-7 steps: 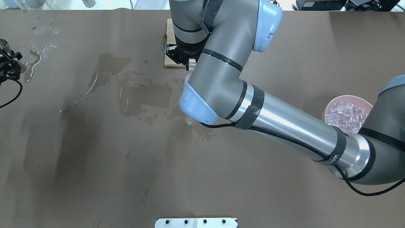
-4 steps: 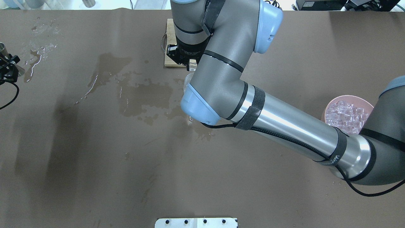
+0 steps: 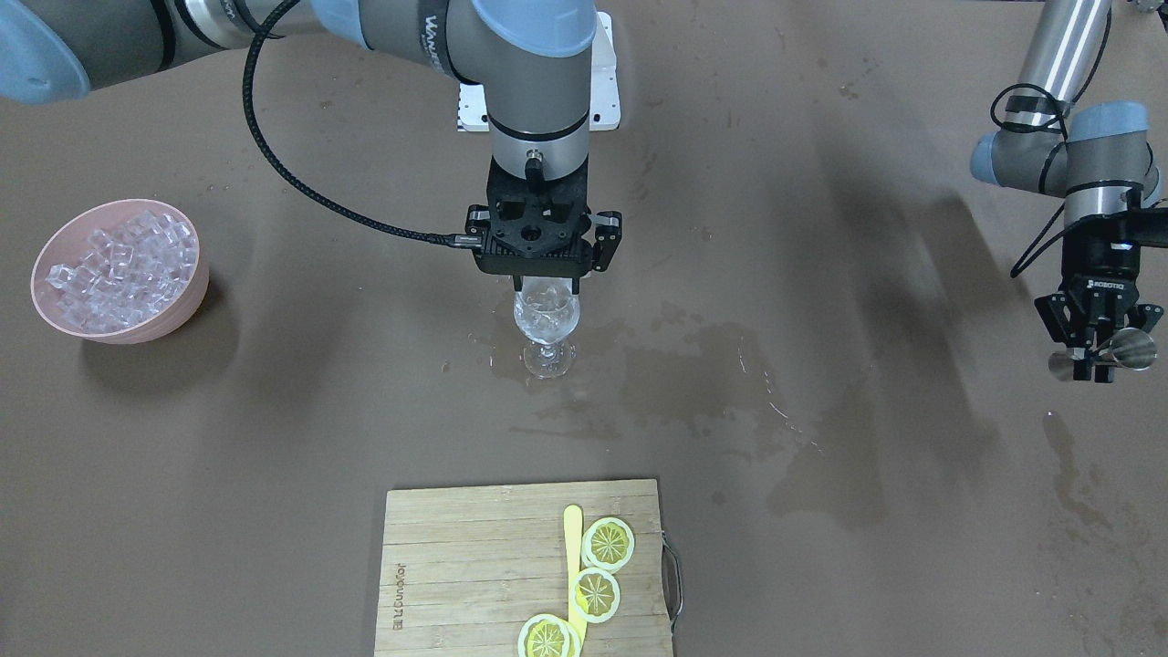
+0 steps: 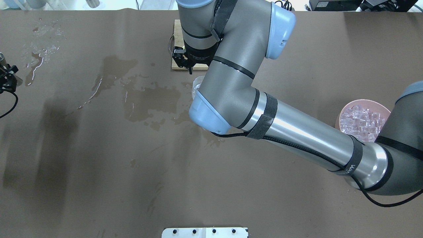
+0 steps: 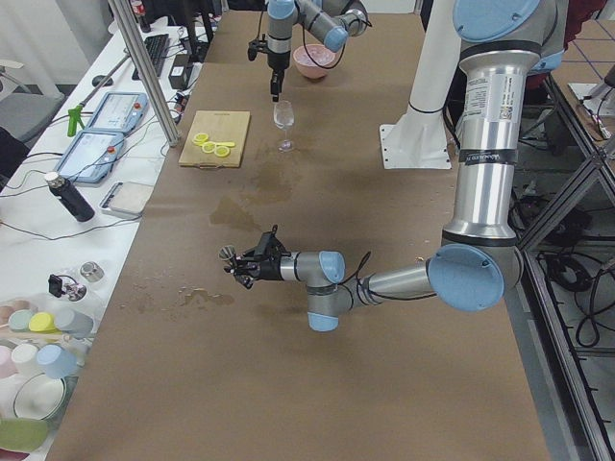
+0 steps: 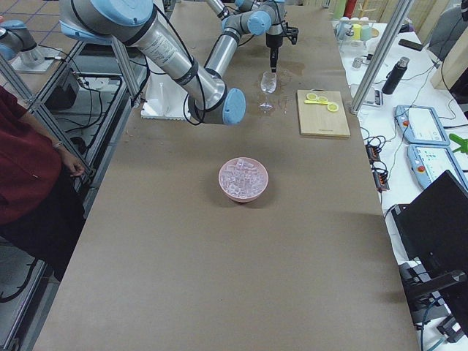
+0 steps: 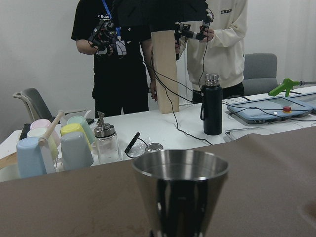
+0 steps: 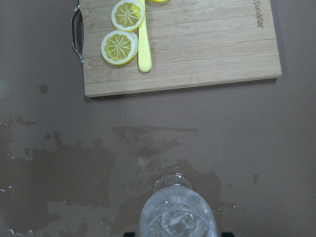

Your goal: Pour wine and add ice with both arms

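Right gripper directly over ice in glass

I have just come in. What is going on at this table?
The right gripper hangs open just above a wine glass that already holds ice cubes. More ice cubes fill a pink bowl off to one side. Far to the other side, the left gripper holds a steel cup. Lemon slices lie on a cutting board, untouched. Wet stains spread beside the glass.
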You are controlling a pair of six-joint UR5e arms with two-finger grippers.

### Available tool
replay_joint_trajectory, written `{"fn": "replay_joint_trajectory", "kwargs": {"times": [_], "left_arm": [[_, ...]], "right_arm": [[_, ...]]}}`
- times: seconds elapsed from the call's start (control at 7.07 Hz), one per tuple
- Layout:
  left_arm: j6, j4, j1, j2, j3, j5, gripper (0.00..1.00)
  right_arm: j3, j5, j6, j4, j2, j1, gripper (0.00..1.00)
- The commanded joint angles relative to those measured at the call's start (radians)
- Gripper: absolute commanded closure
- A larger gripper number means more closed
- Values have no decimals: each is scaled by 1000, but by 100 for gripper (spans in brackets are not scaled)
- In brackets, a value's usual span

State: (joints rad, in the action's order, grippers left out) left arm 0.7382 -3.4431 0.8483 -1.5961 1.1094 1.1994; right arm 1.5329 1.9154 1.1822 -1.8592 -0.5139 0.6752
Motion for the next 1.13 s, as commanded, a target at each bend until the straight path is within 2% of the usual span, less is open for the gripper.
{"fn": "replay_joint_trajectory", "kwargs": {"times": [0.0, 0.14, 0.28, 0.42, 0.71, 0.99], "left_arm": [[18, 4, -9, -14, -42, 3, 100], [18, 2, -18, -21, -55, 3, 100], [15, 2, -24, -22, -63, -7, 100], [13, 2, -38, -30, -66, -9, 100], [15, 2, -54, -31, -79, -11, 100], [15, 1, -61, -31, -79, -11, 100]], "right_arm": [[12, 13, -3, -6, -1, 35, 23], [38, 60, -15, -5, -32, 85, 20], [111, 133, -36, -2, -93, 155, 17], [206, 189, -117, -3, -185, 221, 0], [382, 249, -330, 0, -402, 366, 0], [444, 309, -612, 0, -585, 513, 0]]}}
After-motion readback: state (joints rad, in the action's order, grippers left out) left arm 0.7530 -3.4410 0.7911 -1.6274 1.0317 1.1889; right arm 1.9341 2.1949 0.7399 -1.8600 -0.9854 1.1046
